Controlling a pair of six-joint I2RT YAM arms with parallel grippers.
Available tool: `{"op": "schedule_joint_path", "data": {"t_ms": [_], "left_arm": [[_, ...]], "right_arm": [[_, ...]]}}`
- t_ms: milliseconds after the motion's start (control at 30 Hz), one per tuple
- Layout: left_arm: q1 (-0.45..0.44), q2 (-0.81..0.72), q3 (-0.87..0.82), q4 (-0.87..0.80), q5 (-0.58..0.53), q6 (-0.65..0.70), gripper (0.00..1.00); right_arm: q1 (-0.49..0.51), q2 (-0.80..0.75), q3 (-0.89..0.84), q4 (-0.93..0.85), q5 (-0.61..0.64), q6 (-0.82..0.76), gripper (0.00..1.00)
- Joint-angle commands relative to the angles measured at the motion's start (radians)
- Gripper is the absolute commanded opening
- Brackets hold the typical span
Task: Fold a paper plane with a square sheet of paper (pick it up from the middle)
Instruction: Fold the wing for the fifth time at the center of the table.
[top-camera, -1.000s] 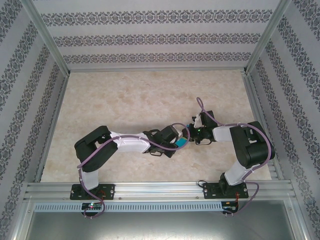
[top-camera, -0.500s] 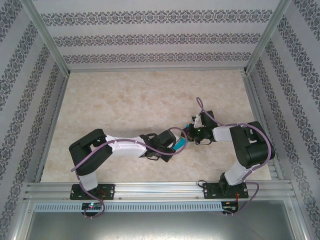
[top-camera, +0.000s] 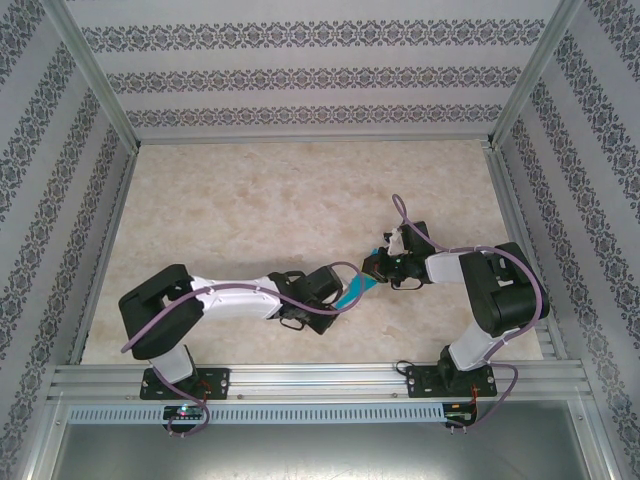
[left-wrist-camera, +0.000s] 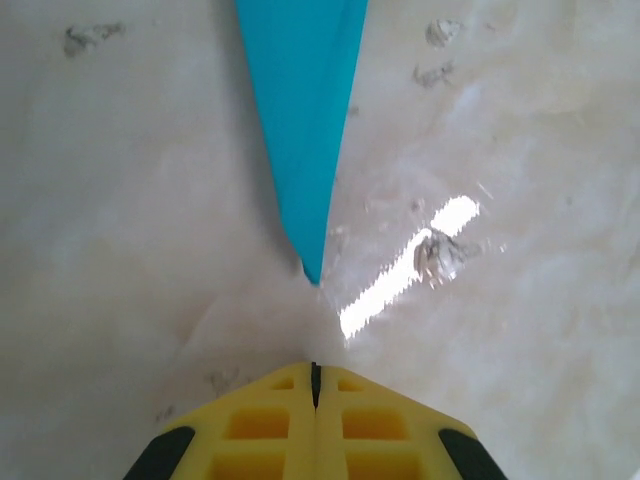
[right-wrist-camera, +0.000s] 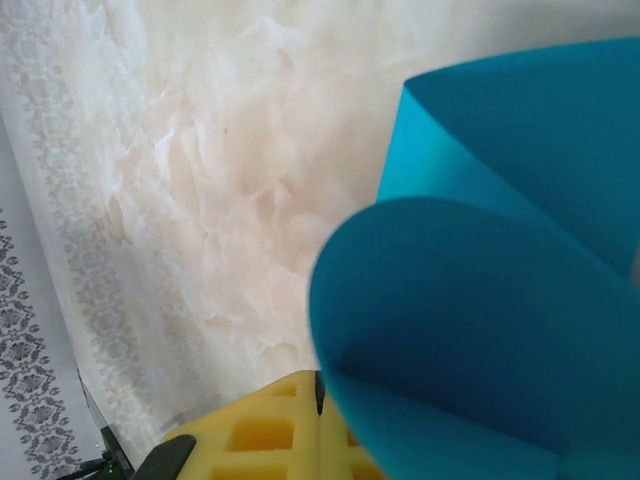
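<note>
Between the right gripper's (right-wrist-camera: 318, 392) shut yellow fingers, the wide end of the paper plane (right-wrist-camera: 480, 330) appears pinched. Its smooth teal sheet curls in loose loops that hide much of the tabletop beyond. Left of it, the left gripper (left-wrist-camera: 315, 378) is fully closed on nothing; the plane's sharp tip points toward its ribbed yellow fingertips, just ahead of them and apart. Around both spreads a glossy, cream marble-patterned table (top-camera: 260, 200) with a bright glare patch (left-wrist-camera: 410, 268), bounded by aluminium rails (top-camera: 320, 375) and grey floral-striped walls (top-camera: 300, 80).
</note>
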Motion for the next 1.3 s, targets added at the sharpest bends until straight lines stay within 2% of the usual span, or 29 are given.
{"op": "schedule_joint_path", "data": {"t_ms": [0,200,400,700,1000,1267], "left_arm": [[0.018,-0.050,0.026,-0.048,0.028,-0.021,0.00],[0.079,-0.046,0.067,0.051,0.073,-0.057,0.00],[0.144,0.054,0.102,0.177,0.118,-0.113,0.00],[0.170,0.210,0.190,0.282,0.194,-0.141,0.00],[0.170,0.280,0.187,0.241,0.193,-0.102,0.00],[0.169,0.320,0.135,0.189,0.149,-0.046,0.00]], "right_arm": [[-0.009,0.058,-0.047,-0.071,0.167,-0.046,0.00],[-0.004,0.050,-0.056,-0.056,0.155,-0.047,0.00],[0.009,0.050,-0.056,-0.044,0.141,-0.041,0.00],[0.014,0.044,-0.054,-0.036,0.130,-0.033,0.00],[0.013,0.006,-0.041,-0.048,0.120,-0.016,0.00],[0.020,-0.101,-0.024,-0.020,0.078,0.069,0.01]]}}
